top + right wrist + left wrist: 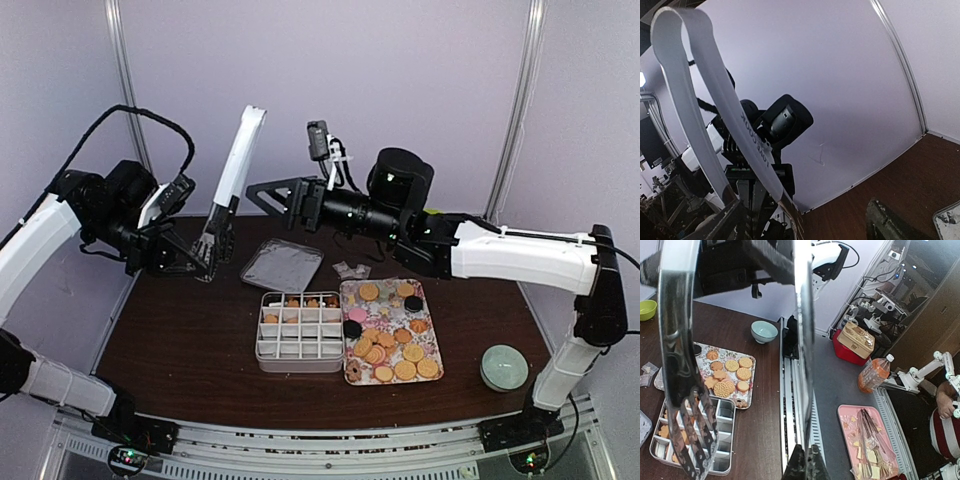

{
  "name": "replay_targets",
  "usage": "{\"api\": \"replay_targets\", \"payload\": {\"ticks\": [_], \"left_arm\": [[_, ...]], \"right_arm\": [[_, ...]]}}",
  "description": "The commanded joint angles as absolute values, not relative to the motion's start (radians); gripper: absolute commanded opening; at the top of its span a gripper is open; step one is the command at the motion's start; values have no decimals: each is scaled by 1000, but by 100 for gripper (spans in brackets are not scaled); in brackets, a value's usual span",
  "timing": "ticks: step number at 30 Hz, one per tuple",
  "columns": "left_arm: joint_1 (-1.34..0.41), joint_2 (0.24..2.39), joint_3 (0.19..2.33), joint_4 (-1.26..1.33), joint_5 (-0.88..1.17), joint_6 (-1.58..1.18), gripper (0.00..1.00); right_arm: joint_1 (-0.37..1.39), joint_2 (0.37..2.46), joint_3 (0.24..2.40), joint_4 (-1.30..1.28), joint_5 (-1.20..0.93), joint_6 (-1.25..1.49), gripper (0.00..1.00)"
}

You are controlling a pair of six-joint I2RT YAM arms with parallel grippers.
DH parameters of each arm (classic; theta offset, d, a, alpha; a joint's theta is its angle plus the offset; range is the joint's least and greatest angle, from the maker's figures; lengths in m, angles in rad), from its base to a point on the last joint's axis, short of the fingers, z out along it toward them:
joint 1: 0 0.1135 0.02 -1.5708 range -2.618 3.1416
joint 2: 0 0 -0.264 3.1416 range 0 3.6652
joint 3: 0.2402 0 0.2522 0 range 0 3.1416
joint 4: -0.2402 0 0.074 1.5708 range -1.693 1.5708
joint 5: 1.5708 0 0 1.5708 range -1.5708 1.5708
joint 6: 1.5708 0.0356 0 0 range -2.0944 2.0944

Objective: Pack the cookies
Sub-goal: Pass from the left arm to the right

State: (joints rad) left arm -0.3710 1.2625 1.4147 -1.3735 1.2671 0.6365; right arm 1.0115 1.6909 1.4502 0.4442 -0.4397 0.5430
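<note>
Lilac panels back a dark wooden table (190, 345). The left gripper (207, 262) is clamped on the metal tongs (238, 150) near their toothed end. They stand upright, arms sprung apart. The right gripper (268, 196) is spread wide just beside them, grasping nothing; whether it touches them is hard to make out. Most cookies (392, 338) lie on the floral tray (342, 300), and a few sit in the back row of the divided box (262, 350) just beside it.
</note>
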Motion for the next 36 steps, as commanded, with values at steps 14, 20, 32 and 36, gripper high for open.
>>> {"api": "replay_targets", "payload": {"ticks": [14, 20, 32, 36], "left_arm": [[-380, 1259, 1461, -1448, 1302, 728, 0], [-380, 1248, 1476, -1450, 1213, 744, 0], [-377, 1200, 1510, -1358, 983, 743, 0], [-376, 1198, 1490, -1333, 939, 735, 0]], "right_arm": [[1118, 1839, 1699, 259, -438, 432, 33], [1124, 1783, 1601, 284, -442, 421, 5], [1124, 1673, 1461, 206, -543, 394, 0], [1130, 1687, 1508, 115, -573, 363, 0]]}}
